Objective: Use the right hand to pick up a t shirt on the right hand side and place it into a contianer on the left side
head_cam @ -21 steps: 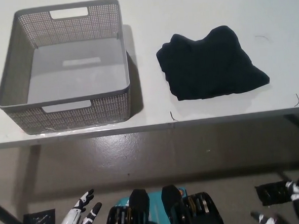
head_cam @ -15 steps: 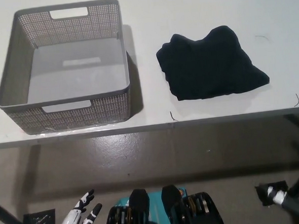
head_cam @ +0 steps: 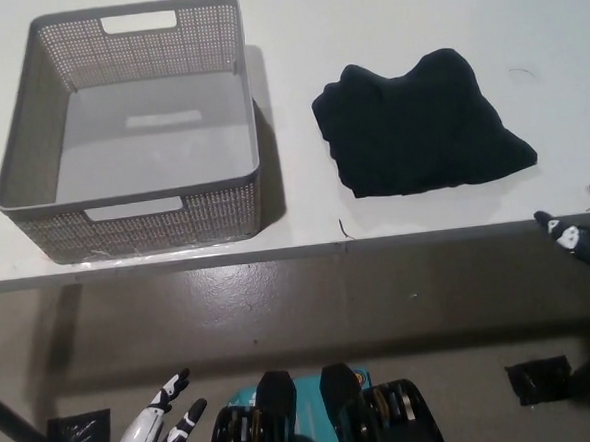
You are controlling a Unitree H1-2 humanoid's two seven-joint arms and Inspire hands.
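The reach is only beginning: the black t-shirt [head_cam: 421, 125] lies folded on the counter [head_cam: 293, 21] right of the empty container [head_cam: 126, 131], the right hand [head_cam: 580, 240] near the counter's edge right of the shirt, finger state unclear, must move over it; the left hand [head_cam: 153, 436] rests below the container, fingers spread.

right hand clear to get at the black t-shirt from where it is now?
Probably yes. The right hand sits at the table edge, just right of and below the t-shirt, with nothing between them. The basket stands well off to the left.
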